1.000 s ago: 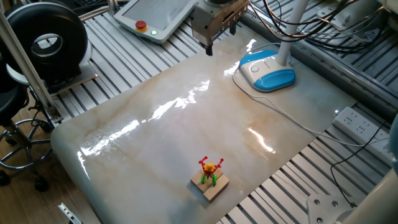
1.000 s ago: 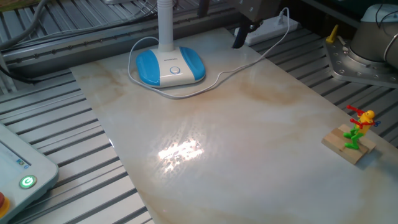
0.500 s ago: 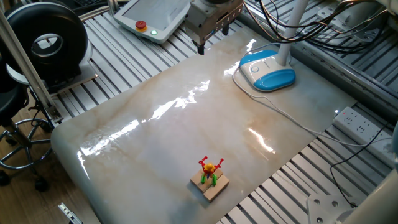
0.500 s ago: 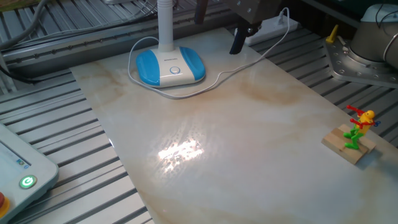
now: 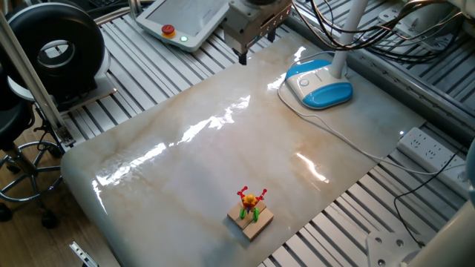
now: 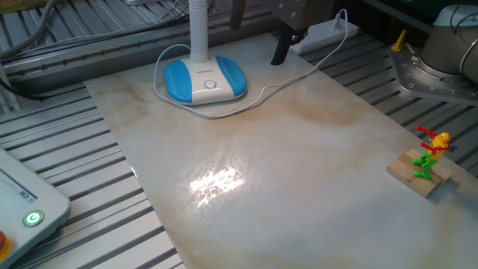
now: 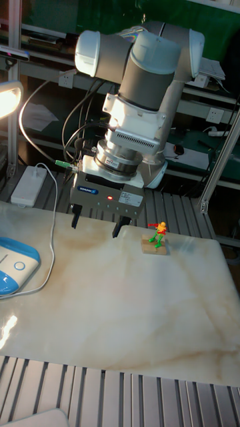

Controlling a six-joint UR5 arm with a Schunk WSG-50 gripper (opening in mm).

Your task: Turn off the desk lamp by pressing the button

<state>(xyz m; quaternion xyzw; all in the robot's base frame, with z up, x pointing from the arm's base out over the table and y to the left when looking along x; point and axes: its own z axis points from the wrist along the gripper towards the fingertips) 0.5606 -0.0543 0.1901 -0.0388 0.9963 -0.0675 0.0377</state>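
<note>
My gripper (image 7: 96,225) hangs with fingers spread, well apart from the desk lamp (image 5: 320,83); risk I see: one wide finger missing the small button (image 6: 210,84), or snagging the cord (image 6: 299,72).

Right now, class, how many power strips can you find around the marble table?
1. One white power strip lies on the slats beside the table's edge nearest the desk lamp. Others may be hidden.
</note>
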